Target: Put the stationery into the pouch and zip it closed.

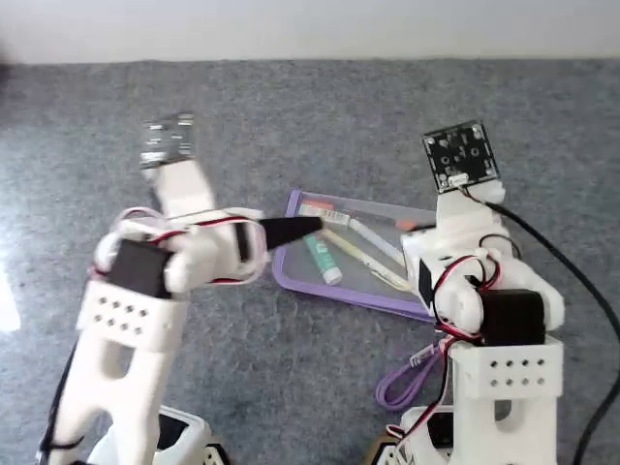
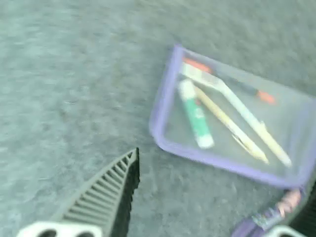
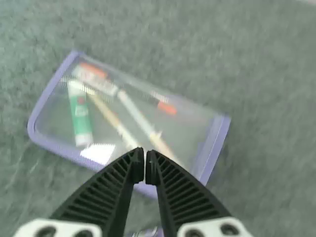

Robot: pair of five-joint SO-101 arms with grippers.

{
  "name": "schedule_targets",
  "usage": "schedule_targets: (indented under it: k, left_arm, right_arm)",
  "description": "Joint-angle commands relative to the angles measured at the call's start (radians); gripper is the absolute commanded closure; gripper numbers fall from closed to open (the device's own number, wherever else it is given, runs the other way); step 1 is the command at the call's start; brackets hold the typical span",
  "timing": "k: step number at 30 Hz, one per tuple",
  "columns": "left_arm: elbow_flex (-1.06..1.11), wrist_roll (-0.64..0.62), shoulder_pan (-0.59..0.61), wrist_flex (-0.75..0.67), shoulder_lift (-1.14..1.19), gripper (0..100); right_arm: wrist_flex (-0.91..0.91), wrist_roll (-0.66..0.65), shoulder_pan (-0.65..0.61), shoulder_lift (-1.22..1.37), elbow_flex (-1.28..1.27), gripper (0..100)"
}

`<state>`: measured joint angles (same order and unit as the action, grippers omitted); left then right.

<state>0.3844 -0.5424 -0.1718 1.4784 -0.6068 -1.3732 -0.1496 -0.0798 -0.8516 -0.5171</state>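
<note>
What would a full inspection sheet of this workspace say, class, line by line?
Surface: grey carpet-like mat.
Job's things: clear purple-edged pouch lying flat; green glue stick, yellow pencil and white pen inside; zip state unclear.
Clutter: purple cord loop by the right arm's base.
Grippers: left gripper open over the pouch's corner; right gripper shut above the pouch.
Cables: black cable; red-and-white wires on the arms.
Surroundings: pale wall strip.

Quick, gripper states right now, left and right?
Left gripper: open, fingers spread wide, holding nothing.
Right gripper: closed, fingers together, empty, above the pouch.
</note>
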Motion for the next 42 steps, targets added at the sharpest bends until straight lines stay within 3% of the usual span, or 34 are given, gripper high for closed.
schedule_targets:
  k: [1, 8, 12, 15, 23, 32, 42]
  left_arm:
    - [-0.005, -0.011, 0.12, 0.021, -0.095, 51]
    - [0.007, -0.017, 0.327, 0.018, -0.16, 51]
    - [0.059, -0.017, 0.394, -0.002, -0.166, 51]
    - [0.074, -0.015, 0.411, 0.005, -0.167, 51]
    - [0.077, -0.015, 0.417, -0.003, -0.16, 51]
    - [0.077, -0.015, 0.419, -0.002, -0.16, 51]
    - [0.077, -0.015, 0.416, -0.003, -0.158, 51]
  right_arm:
    - [-0.07, 0.123, 0.022, 0.031, -0.046, 99.0]
    - [-0.148, 0.321, 0.099, 0.222, -0.074, 98.2]
    - [-0.148, 0.37, 0.17, 0.329, -0.074, 85.7]
    - [-0.148, 0.384, 0.199, 0.378, -0.074, 79.6]
    - [-0.084, 0.381, 0.211, 0.532, -0.08, 85.9]
    - [0.028, 0.347, 0.315, 0.73, -0.078, 86.0]
    - [0.16, 0.342, 0.325, 0.819, -0.129, 86.1]
